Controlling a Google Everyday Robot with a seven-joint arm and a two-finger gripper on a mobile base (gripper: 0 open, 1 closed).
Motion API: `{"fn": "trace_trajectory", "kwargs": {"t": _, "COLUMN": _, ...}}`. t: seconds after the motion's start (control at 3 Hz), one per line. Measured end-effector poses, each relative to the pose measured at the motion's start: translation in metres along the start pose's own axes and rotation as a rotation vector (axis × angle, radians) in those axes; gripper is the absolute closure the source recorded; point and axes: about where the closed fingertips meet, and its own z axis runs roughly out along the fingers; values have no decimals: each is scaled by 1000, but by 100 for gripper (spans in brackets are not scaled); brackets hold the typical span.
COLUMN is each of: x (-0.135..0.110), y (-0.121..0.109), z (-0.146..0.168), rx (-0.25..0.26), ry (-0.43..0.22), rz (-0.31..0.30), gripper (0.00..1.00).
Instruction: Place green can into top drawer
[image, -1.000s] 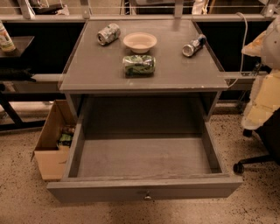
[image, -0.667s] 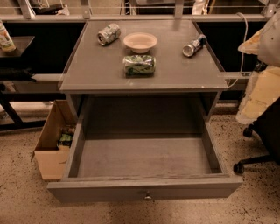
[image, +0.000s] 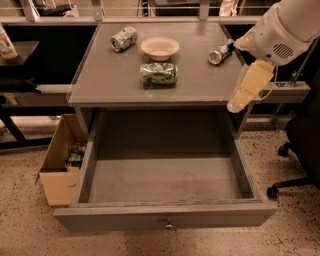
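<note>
The green can (image: 159, 75) lies on its side near the middle of the grey cabinet top (image: 110, 85), just in front of a bowl. The top drawer (image: 165, 216) is pulled wide open below it, with a small round knob (image: 169, 226) on its front; nothing lies inside. My gripper (image: 244, 95) hangs from the white arm (image: 282, 30) at the upper right. It is over the cabinet's right edge, to the right of the green can and well apart from it, holding nothing that I can see.
A cream bowl (image: 160, 48), a silvery-white can (image: 123, 38) and a slim silver and blue can (image: 220, 52) lie at the back of the top. A brown cardboard box (image: 57, 170) stands left of the drawer. An office chair (image: 300, 145) is at the right.
My arm has moved left and further into view, from the right edge of the picture to over the cabinet's right edge. The cans, the bowl and the drawer have not moved.
</note>
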Motion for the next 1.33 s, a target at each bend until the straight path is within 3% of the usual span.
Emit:
{"fn": "trace_trajectory", "kwargs": {"t": 0.33, "x": -36, "y": -26, "z": 35, "rx": -25, "ry": -93, "rz": -30, "gripper": 0}}
{"fn": "trace_trajectory", "kwargs": {"t": 0.67, "x": -78, "y": -31, "z": 76, "rx": -97, "ry": -153, "rz": -90, "gripper": 0}}
{"fn": "trace_trajectory", "kwargs": {"t": 1.0, "x": -78, "y": -31, "z": 76, "rx": -97, "ry": -153, "rz": -90, "gripper": 0}}
{"fn": "trace_trajectory", "kwargs": {"t": 1.33, "x": -79, "y": -47, "z": 102, "rx": -108, "ry": -164, "rz": -92, "gripper": 0}}
